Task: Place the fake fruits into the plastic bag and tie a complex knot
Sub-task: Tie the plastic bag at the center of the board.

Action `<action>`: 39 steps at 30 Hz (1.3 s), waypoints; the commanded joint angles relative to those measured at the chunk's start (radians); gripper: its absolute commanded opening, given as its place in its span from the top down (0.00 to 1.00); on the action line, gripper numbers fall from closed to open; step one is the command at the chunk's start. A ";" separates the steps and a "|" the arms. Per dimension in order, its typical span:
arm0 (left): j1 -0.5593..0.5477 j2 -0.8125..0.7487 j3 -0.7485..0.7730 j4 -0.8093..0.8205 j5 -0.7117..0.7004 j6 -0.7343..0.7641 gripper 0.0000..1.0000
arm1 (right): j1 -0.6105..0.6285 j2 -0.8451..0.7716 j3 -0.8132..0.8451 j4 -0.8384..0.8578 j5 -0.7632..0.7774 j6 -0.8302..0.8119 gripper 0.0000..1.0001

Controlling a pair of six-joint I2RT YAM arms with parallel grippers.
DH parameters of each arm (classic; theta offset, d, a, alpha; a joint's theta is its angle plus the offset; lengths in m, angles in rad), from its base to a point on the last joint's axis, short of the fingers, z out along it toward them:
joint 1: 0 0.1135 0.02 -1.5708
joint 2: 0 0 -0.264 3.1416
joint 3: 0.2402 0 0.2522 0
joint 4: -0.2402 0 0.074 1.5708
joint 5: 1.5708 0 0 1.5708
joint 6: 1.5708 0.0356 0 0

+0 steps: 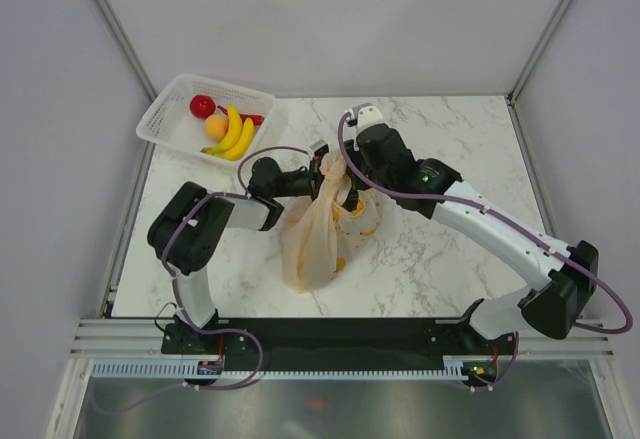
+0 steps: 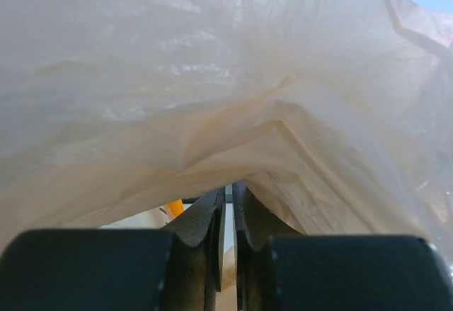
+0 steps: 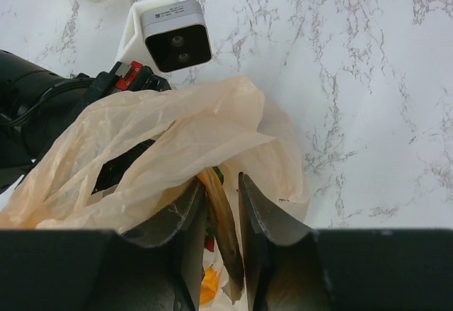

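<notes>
I'm working on the flat marble counter (image 1: 450,249), which is giving free room right of the plastic bag (image 1: 310,244). The bag's long axis is running near-to-far, with its gathered top at the far end. The white basket (image 1: 170,124), far-left of the bag, is holding several fake fruits (image 1: 228,127). Both arms are meeting at the bag's top. My left end effector (image 2: 228,196) is pinching its film, and the right end effector (image 3: 221,180) is standing parted around a handle strip (image 3: 225,233).

We've got a white lattice basket (image 1: 165,117) at the far-left corner of the marble table (image 1: 450,129). Grey walls (image 1: 330,19) with metal corner struts (image 1: 115,24) box the cell in, and a slotted white cable duct (image 1: 330,370) runs along the near edge.
</notes>
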 commanded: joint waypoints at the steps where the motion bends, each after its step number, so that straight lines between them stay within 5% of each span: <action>1: -0.008 0.007 0.031 0.350 -0.014 -0.015 0.86 | -0.010 -0.041 -0.010 -0.010 0.030 0.004 0.67; 13: -0.025 0.025 0.033 0.350 -0.017 -0.017 0.86 | -0.040 -0.098 -0.024 -0.033 0.032 -0.011 0.48; 17: -0.028 0.030 0.036 0.350 -0.019 -0.015 0.86 | -0.047 -0.106 -0.022 -0.051 0.049 -0.021 0.33; 39: -0.037 0.029 0.039 0.350 -0.022 -0.021 0.86 | 0.018 -0.158 0.246 -0.227 -0.089 -0.036 0.24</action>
